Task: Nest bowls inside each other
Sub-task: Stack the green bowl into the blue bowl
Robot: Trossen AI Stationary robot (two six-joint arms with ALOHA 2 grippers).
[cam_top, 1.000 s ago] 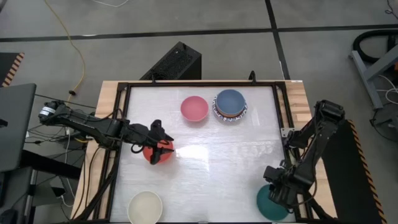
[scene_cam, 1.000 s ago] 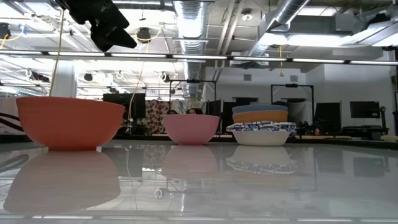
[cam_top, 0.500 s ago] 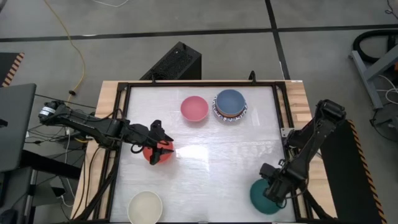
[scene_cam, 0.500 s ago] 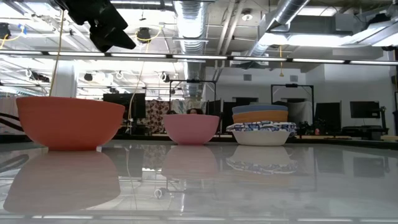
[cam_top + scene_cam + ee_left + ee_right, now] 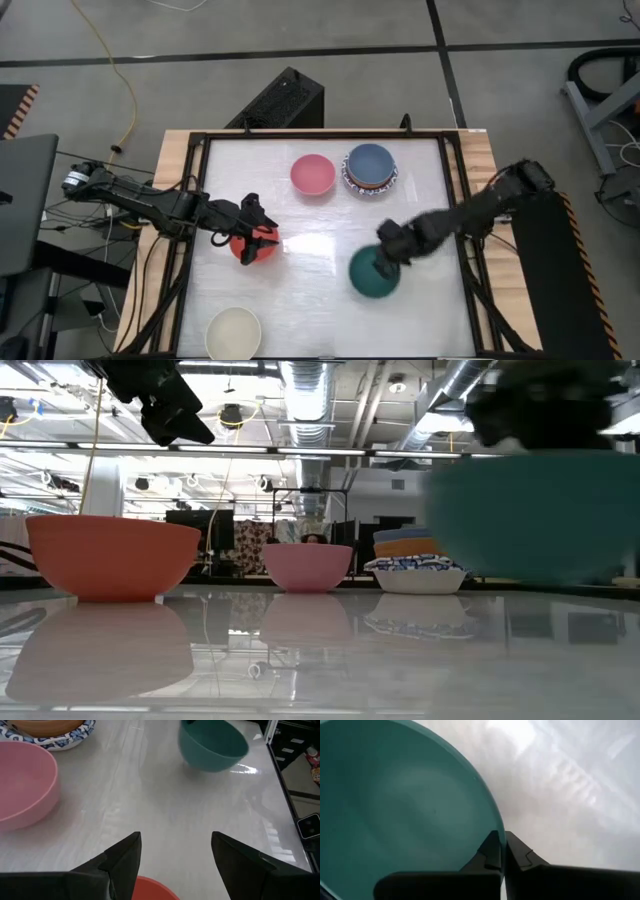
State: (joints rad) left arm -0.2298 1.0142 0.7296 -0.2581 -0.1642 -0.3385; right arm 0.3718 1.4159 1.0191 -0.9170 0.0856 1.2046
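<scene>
A teal bowl (image 5: pixel 374 273) hangs over the table's middle right, with my right gripper (image 5: pixel 389 256) shut on it. It shows blurred in the low view (image 5: pixel 520 510). My left gripper (image 5: pixel 262 238) stands open just above a red bowl (image 5: pixel 250 247) that rests on its base at the left. At the far side a pink bowl (image 5: pixel 312 174) stands beside a stack of bowls (image 5: pixel 370 169) with a blue one on top. A cream bowl (image 5: pixel 233 332) sits at the near edge. My right gripper pinches the teal bowl's rim (image 5: pixel 496 836), one finger (image 5: pixel 490 851) inside the bowl and the other (image 5: pixel 519 853) outside. The fingers come from above, slanting down, at the bowl's far right side. The bowl hangs tilted, clear of the table.
The black frame (image 5: pixel 455 190) runs round the white tabletop. Bare table lies between the teal bowl and the far bowls, and along the near side right of the cream bowl.
My right gripper has shut on the teal bowl's rim at the near right corner and carried it toward the table's left and far edge, lifting it a little. The bowl has left that corner and now hangs near the middle.
</scene>
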